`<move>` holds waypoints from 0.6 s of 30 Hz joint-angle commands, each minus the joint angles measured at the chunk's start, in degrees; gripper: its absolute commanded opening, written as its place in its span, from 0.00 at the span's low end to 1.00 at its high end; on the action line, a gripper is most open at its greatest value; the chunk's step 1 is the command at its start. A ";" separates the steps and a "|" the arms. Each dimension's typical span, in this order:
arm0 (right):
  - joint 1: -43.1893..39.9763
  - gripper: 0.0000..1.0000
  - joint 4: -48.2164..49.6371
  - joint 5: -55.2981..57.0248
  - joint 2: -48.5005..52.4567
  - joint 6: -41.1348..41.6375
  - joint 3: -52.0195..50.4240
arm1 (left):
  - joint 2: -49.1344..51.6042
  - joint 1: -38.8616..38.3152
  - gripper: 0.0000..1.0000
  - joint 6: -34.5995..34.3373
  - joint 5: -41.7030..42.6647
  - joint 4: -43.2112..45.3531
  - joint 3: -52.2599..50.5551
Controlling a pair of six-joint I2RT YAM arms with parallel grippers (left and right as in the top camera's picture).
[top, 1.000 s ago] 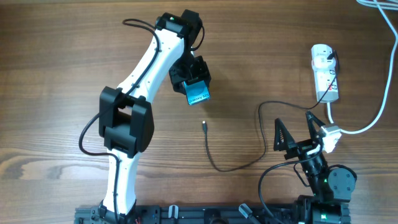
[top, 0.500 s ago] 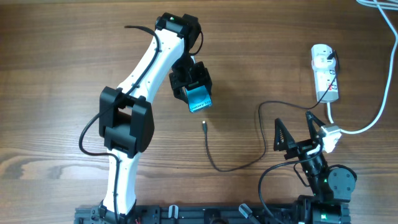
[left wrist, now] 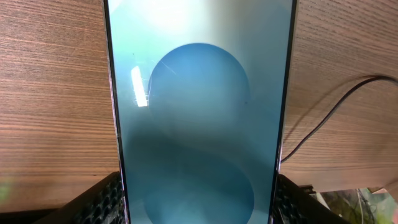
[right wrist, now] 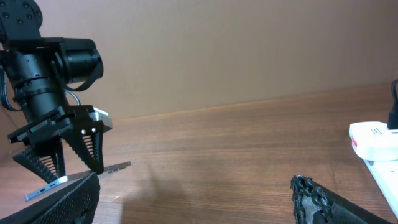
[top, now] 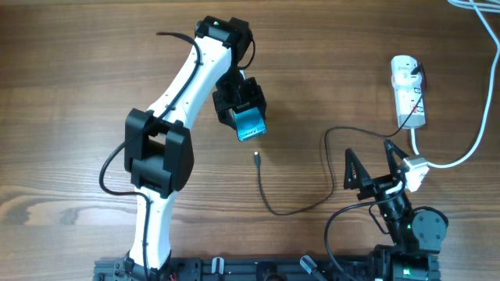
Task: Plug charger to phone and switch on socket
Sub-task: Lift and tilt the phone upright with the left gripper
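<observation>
My left gripper [top: 244,114] is shut on the phone [top: 250,124], a flat smartphone with a teal screen, and holds it tilted a little above the table. In the left wrist view the phone [left wrist: 199,112] fills the space between the two black fingers. The charger cable [top: 301,204] loops across the table, and its metal tip [top: 256,156] lies just below the phone. The socket [top: 408,92], a white power strip with a black plug, lies at the far right; its end shows in the right wrist view [right wrist: 376,138]. My right gripper [top: 369,165] is open and empty near the front edge.
A thick white cord [top: 478,133] runs from the top right down and round to the white power strip. The left arm [top: 168,133] stretches over the table's left centre. Bare wooden table [top: 70,94] lies all around.
The left gripper moved the phone slightly down and to the right between one second and half a second ago. Since then nothing has moved. The right arm stayed still.
</observation>
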 commanded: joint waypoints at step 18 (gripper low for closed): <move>0.24 1.00 0.13 0.55 -0.76 0.74 -0.11 | -0.13 -1.62 0.04 -5.55 -5.77 13.92 1.29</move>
